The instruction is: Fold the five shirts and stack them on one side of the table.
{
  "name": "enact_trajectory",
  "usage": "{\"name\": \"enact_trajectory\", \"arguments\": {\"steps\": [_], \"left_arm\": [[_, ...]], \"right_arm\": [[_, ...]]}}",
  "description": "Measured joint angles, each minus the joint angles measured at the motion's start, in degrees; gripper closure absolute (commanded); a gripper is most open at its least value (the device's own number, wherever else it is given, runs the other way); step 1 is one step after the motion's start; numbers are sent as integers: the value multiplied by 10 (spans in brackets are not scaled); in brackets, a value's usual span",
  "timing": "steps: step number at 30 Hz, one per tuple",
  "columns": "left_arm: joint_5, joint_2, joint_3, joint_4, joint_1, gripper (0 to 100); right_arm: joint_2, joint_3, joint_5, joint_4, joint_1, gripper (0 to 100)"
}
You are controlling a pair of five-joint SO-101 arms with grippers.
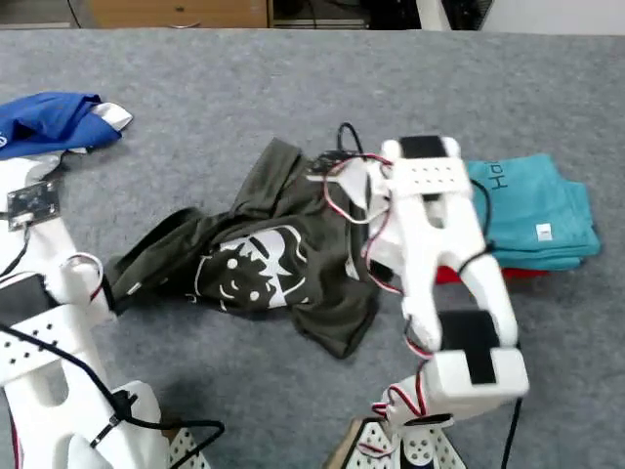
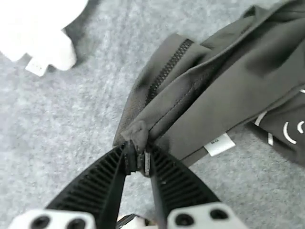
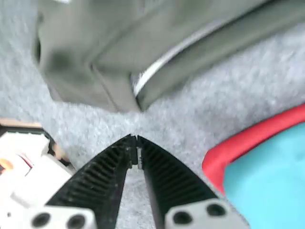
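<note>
Midway across the grey desk [image 1: 244,88] lay the crumpled dark olive printed shirt [image 1: 293,230]; the left gripper [image 2: 137,160] pinched its hem, likely to spread it, while the right gripper [image 3: 137,145], jaws closed empty, hovered beside it.

Large dark letters run sideways along the top fold of the folded teal cotton shirt [image 1: 532,210]. They are partly hidden, so no whole word can be made out. A small white square tag [image 1: 544,233] sits on the same shirt, its marks too small to read. The crumpled dark olive cotton shirt [image 1: 293,205] bears a white cartoon face print [image 1: 249,266] (a drawing, with no letters to be seen). In the left wrist view a small white sewn label [image 2: 220,143] sticks out from that shirt's hem, carrying tiny dark characters that cannot be read.
</note>
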Motion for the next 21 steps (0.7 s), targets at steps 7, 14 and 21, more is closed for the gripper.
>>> {"name": "enact_trajectory", "arguments": {"steps": [7, 14, 21], "left_arm": [[-32, -14, 0, 18, -18, 981], [-32, -25, 4, 18, -18, 981], [-32, -25, 4, 18, -18, 981]], "right_arm": [[-100, 66, 60, 2, 14, 986], [-148, 28, 47, 3, 5, 805], [-3, -116, -62, -23, -89, 749]]}}
